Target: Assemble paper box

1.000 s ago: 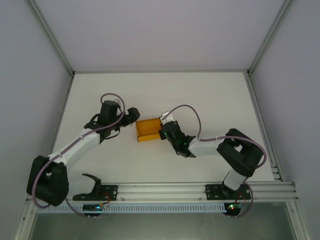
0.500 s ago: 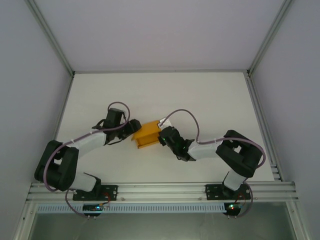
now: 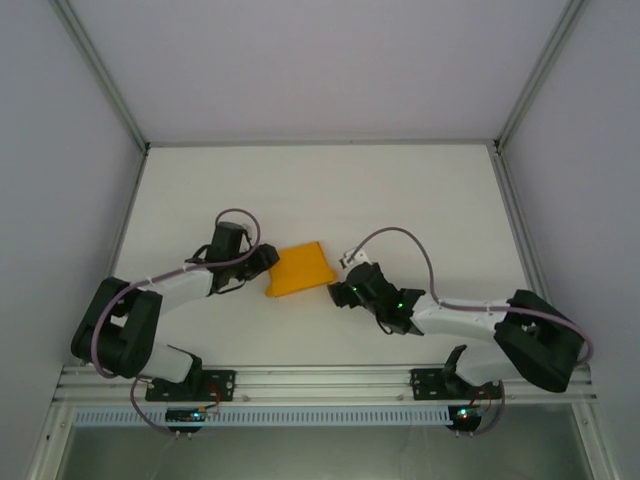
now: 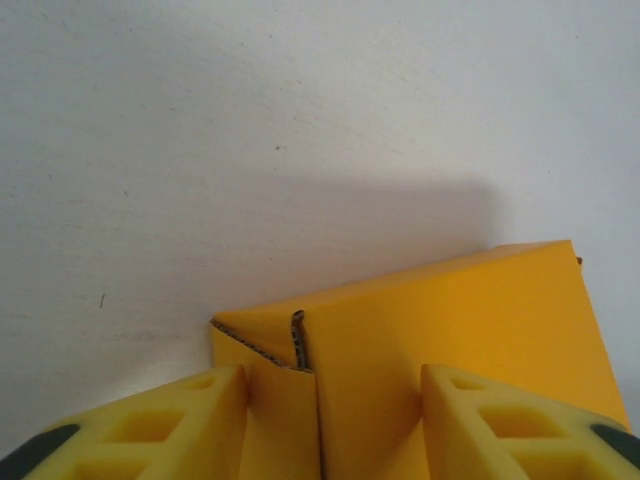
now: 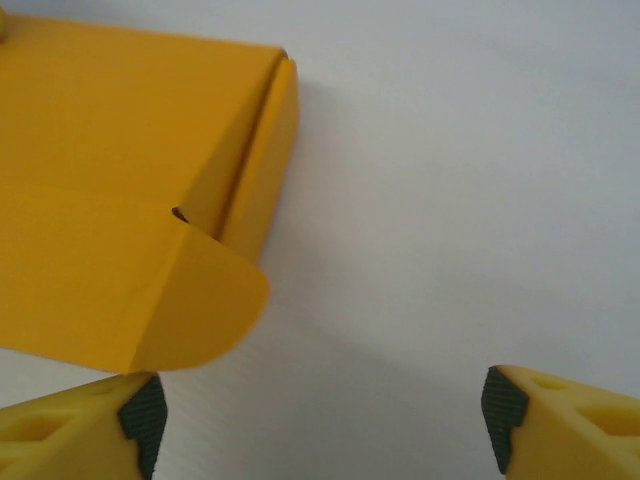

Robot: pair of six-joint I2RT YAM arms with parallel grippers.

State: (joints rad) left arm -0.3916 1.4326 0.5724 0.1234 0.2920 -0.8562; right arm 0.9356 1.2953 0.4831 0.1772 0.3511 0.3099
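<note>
Left gripper (image 4: 335, 390) straddles a corner of the orange-yellow thin-card box (image 4: 450, 320), steadying it, I judge; pinching or not, I can't tell. Right gripper (image 5: 320, 405) gapes empty beside its rounded flap (image 5: 205, 300).

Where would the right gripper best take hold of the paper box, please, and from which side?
Pinch the rounded flap jutting from the paper box's right end, coming from the right gripper's side: thin card, sticking out towards its open jaws.

White table (image 3: 420, 200) between pale walls (image 3: 300, 70), aluminium rail (image 3: 330, 379) along near edge.
</note>
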